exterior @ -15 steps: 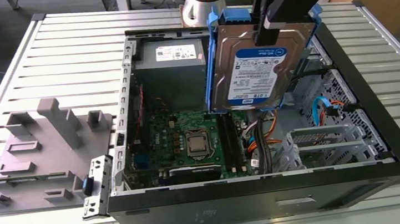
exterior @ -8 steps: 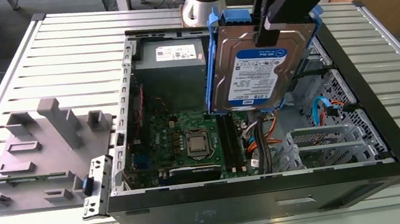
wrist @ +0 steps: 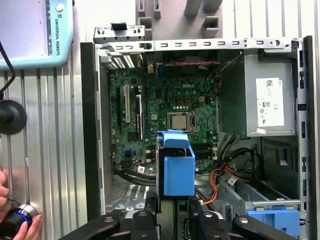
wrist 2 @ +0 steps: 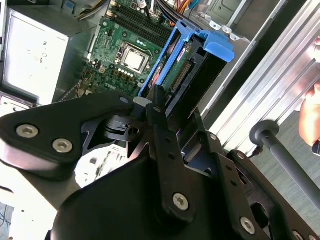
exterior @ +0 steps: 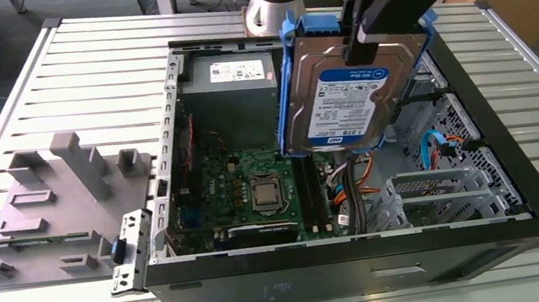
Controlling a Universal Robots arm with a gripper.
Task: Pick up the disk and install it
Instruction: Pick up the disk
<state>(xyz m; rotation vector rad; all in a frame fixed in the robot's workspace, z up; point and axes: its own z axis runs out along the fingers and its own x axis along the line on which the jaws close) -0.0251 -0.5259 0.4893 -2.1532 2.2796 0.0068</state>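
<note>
The disk (exterior: 348, 105), silver with a blue-and-white label and blue side rails, hangs upright above the open computer case (exterior: 342, 267), over the gap between the motherboard and the drive cage. My gripper (exterior: 363, 49) is shut on its upper edge, with one black finger across the labelled face. In the second wrist view the fingers (wrist 2: 159, 116) clamp the disk (wrist 2: 186, 64) edge-on. In the first wrist view the disk (wrist: 178, 169) shows as a blue-railed block hanging over the motherboard, just ahead of the gripper (wrist: 173, 221).
Inside the case lie the grey power supply (exterior: 230, 86), the motherboard (exterior: 253, 190), loose cables (exterior: 439, 144) and a metal drive cage (exterior: 435, 192). A bare blue clip (wrist: 272, 220) sits in a bay. A grey fixture (exterior: 55, 211) stands at the exterior view's left. A person's hand (wrist: 10, 220) holds a knob beside the case.
</note>
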